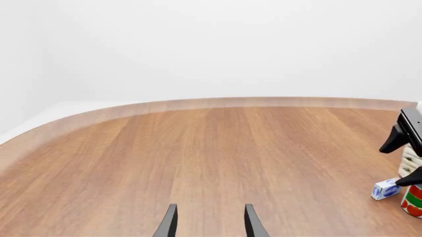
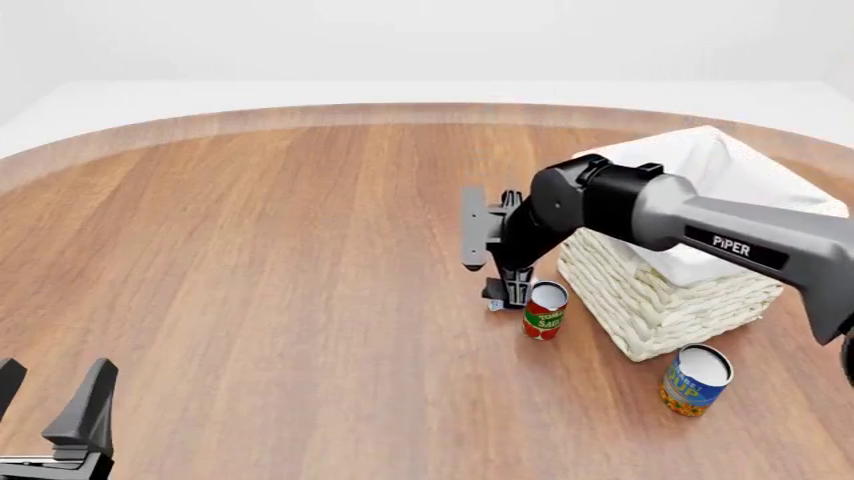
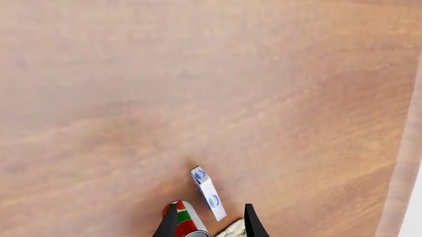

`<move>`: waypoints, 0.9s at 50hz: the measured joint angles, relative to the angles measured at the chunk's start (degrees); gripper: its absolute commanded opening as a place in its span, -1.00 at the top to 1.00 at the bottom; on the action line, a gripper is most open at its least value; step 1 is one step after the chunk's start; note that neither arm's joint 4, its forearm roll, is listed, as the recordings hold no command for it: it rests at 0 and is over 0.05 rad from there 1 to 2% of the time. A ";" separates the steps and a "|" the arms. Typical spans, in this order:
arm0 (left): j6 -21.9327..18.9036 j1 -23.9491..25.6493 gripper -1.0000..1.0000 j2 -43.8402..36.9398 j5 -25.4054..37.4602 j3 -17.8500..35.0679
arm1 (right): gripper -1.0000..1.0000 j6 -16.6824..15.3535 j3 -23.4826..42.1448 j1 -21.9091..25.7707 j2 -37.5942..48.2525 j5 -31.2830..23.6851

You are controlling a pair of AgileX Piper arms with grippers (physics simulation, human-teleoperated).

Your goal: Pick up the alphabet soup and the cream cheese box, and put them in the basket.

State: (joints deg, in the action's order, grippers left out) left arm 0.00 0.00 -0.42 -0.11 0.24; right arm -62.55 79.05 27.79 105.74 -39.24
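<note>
Front cam: fixed, high behind arms, looks forward and down over whole table (image 2: 267,260). Left wrist cam: low, near-horizontal across tabletop. Right wrist cam: close, steep down. All three share cream cheese box (image 3: 207,192) and red can (image 2: 543,310).

The bench (image 2: 267,260) is warm brown wood with a smooth, faintly satin grain. The basket (image 2: 654,300) at the right of the frame is rough cream wicker lined with soft white cloth, while the alphabet soup (image 2: 694,380) wears a glossy printed label under a silvery metal top.
</note>
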 measured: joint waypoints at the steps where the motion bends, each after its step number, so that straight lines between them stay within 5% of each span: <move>1: 0.00 0.00 -1.00 0.00 0.00 0.00 | -1.00 -0.04 0.03 -0.09 0.15 0.06; 45: 0.00 0.00 -1.00 -0.01 0.00 0.01 | -1.00 0.74 2.26 -1.56 6.72 1.90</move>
State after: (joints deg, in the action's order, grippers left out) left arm 0.00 0.00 -0.43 -0.11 0.25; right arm -61.81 81.31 26.23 112.46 -37.34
